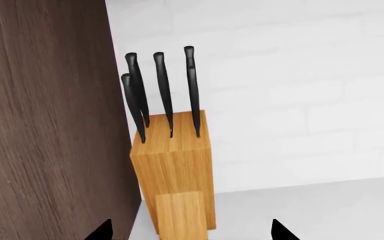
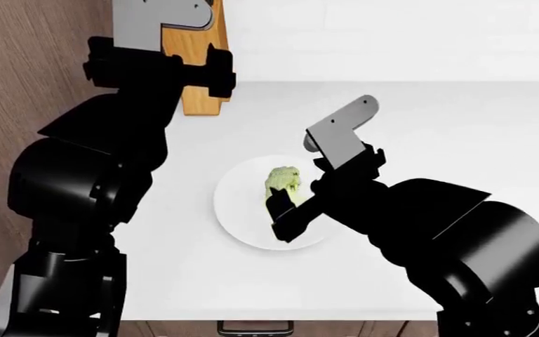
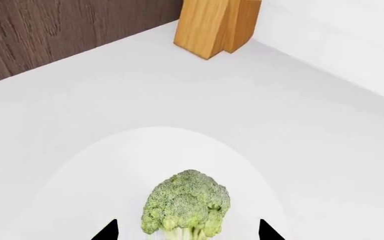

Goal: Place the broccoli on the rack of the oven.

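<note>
right gripper (image 3: 186,232) at the near edge of the plate (image 2: 241,221): fingers spread wide, one either side of the broccoli (image 3: 186,202), not closed on it, apparently lined up for a grasp. the broccoli sits on the plate, a bumpy green crown over a pale stalk. the plate is round, smooth and white, lying flat on the matte white counter (image 3: 299,125). beyond the plate, a block of light grained wood (image 1: 175,165) holding four black-handled knives (image 1: 162,90) stands against the dark wood panel (image 1: 45,120). left gripper (image 1: 190,232) hovers near the block, fingers apart, holding nothing. oven and rack are not in view.
</note>
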Controlling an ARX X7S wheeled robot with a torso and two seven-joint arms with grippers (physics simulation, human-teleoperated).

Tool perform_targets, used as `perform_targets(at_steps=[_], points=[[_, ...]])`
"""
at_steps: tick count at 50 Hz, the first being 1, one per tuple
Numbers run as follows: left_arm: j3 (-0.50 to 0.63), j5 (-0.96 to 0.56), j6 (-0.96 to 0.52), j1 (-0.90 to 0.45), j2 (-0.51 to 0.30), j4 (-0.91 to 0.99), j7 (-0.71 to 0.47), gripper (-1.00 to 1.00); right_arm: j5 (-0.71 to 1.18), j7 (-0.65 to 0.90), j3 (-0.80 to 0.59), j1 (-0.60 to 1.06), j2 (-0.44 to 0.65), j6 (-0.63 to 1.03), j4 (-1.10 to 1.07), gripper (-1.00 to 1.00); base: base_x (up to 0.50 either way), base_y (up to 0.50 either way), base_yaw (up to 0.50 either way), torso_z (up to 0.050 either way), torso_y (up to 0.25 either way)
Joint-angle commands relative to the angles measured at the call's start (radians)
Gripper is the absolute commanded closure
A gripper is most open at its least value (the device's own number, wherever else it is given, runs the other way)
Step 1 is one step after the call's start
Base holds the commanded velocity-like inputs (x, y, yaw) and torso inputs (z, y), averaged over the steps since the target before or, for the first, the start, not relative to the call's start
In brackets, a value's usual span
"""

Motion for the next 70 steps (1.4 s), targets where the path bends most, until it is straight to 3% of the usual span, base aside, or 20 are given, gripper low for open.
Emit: perform_targets(at_steps=[1, 70], points=[[0.004, -0.008, 0.003, 0.004, -0.001, -0.003, -0.007, -1.0, 0.008, -0.001, -0.025, -0.003, 0.013, -0.036, 0.033, -1.0, 0.0, 0.0, 0.0, 0.0, 0.0], [0.021, -0.046, 0.062, 0.009, -0.031, -0.047, -0.02, -1.0, -0.015, -0.066, -0.137, 0.015, 0.015, -0.246, 0.278, -1.0, 0.0, 0.0, 0.0, 0.0, 0.0]])
